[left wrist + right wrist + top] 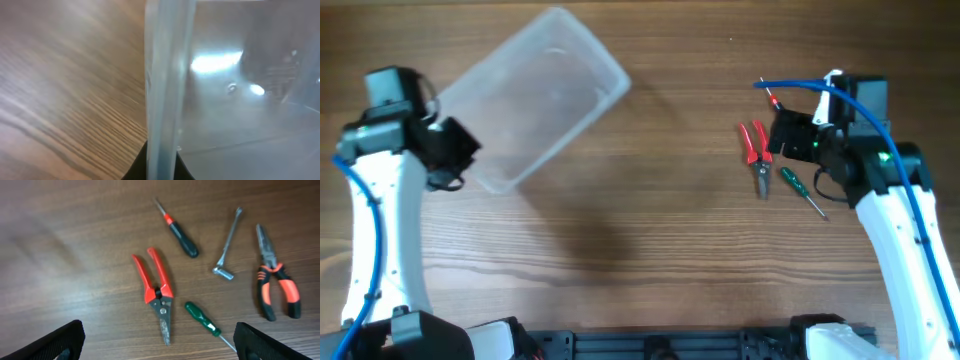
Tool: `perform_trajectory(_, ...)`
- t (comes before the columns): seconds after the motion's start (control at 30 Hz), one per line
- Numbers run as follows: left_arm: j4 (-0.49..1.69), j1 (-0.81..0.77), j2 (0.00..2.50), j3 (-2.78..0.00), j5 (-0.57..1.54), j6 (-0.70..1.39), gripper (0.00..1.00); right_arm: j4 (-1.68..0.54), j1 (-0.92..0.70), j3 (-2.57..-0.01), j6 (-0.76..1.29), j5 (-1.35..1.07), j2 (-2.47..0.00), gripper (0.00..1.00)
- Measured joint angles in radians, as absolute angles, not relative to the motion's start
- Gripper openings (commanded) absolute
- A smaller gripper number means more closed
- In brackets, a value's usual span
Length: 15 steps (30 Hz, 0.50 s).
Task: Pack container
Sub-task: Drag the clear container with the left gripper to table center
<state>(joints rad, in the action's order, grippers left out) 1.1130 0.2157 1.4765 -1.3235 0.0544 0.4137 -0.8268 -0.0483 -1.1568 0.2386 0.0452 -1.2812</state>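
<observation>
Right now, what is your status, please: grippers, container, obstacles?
Left gripper shut on container rim. Right gripper open, empty, above red cutters. Container empty. Nothing seen in the way.

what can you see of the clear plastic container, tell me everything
The container is a clear, slightly frosted plastic tub, rectangular with rounded corners and a thick rim. It looks empty, and the wood shows through it. In the overhead view it is held up diagonally over the far left of the table, one short end toward the left arm. The left gripper is closed on the rim at that end, a finger on each side of the wall. The base is lifted clear of the table.
</observation>
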Motion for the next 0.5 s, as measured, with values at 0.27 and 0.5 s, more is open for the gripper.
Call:
perform_trajectory(0.27, 1.121, -0.043, 1.477, -1.324, 0.08, 0.212, 0.04, -0.832, -0.031, -1.157, 0.246, 0.057, -1.224, 0.97)
perform_trajectory(0.5, 1.095, -0.167, 1.493, -1.324, 0.089, 0.139, 0.04, -0.853, -0.031, -1.157, 0.246, 0.058, -1.224, 0.98)
